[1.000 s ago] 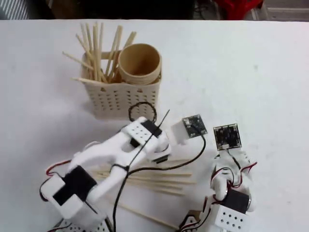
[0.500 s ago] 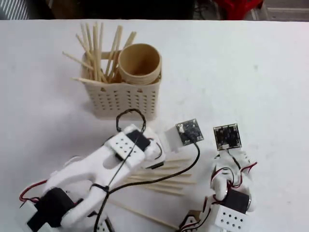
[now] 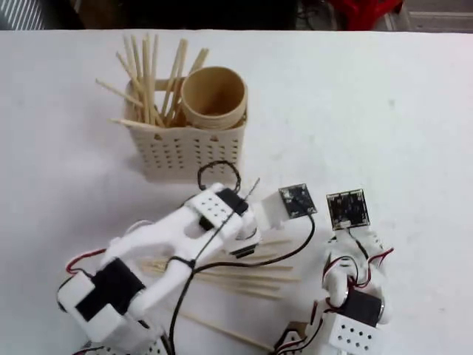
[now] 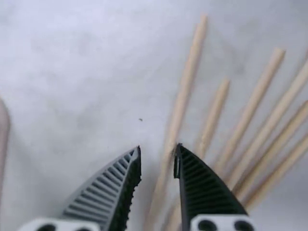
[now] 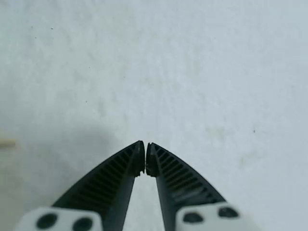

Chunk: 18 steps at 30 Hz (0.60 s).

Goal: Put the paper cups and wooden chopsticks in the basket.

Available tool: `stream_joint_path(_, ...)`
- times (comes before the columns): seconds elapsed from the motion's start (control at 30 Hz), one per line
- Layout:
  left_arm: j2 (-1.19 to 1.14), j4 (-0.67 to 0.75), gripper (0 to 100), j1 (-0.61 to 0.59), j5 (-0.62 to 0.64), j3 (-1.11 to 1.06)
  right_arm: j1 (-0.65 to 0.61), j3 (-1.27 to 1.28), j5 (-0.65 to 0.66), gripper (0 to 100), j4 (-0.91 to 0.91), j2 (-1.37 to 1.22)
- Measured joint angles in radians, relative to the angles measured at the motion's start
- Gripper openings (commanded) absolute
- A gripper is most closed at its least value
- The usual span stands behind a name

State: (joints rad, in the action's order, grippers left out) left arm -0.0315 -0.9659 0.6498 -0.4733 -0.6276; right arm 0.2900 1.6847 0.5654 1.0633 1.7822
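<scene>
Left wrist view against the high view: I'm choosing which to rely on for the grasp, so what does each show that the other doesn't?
Left wrist view adds: the left gripper close up, jaws open, with one chopstick running between the tips.
High view adds: the basket, holding standing chopsticks and a paper cup.
Both share: the loose chopsticks lying on the white table.
</scene>
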Motion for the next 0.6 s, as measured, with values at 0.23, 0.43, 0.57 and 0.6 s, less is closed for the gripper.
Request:
stream_joint_path(0.23,0.023,-0.017,13,-0.015,-0.041,-0.011,0.0,0.0,0.0,2.5,0.0,0.0)
stream_joint_path(0.43,0.023,-0.032,13,-0.015,-0.055,-0.023,0.0,0.0,0.0,2.5,0.0,0.0)
stream_joint_path(0.57,0.023,-0.035,13,-0.015,-0.055,-0.023,0.0,0.0,0.0,2.5,0.0,0.0)
stream_joint_path(0.6,0.023,-0.035,13,-0.015,-0.055,-0.023,0.0,0.0,0.0,2.5,0.0,0.0)
